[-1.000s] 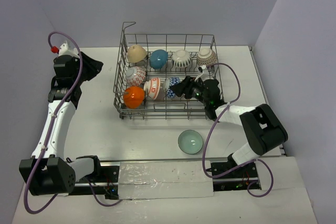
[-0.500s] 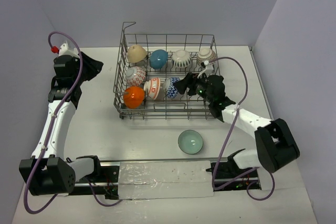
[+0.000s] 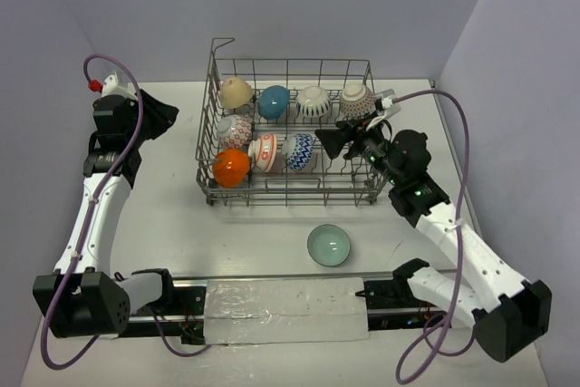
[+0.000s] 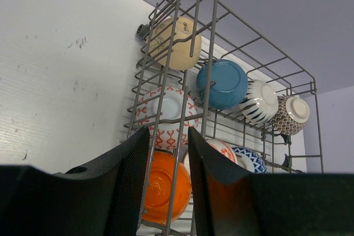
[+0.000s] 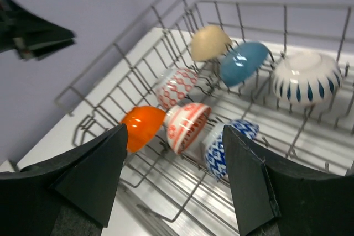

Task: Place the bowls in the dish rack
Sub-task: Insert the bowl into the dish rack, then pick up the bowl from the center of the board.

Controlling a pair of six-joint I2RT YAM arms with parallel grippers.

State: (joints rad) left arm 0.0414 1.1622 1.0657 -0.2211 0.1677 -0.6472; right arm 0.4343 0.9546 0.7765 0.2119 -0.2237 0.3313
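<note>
Pale-green bowl is the only one not yet loaded, so the next move depends on where it lies from each hand.

The right gripper hangs over the right end of the dish rack. Its fingers are spread wide and nothing is between them. Just beyond its tips, inside the rack, the blue-white bowl stands on edge among the tines, with the red-white bowl and the plain orange bowl in the same row to its left. Behind them stand the red-patterned bowl, the tan bowl, the teal-blue bowl, the white striped bowl and a brown-patterned bowl.

The pale-green bowl sits mouth up on the table, in front of the rack's near wall and toward the arm bases. From the right gripper it is back toward the robot and slightly left, with that wall in between. Being round, it has no long axis, and any part of its rim can be gripped.

The left gripper is off the rack's left side, well apart from the bowl. Its fingers are a narrow gap apart and hold nothing. The right arm looks clearly nearer, so the pick is probably its job: lift clear of the wall, draw back and come down on the rim.
</note>
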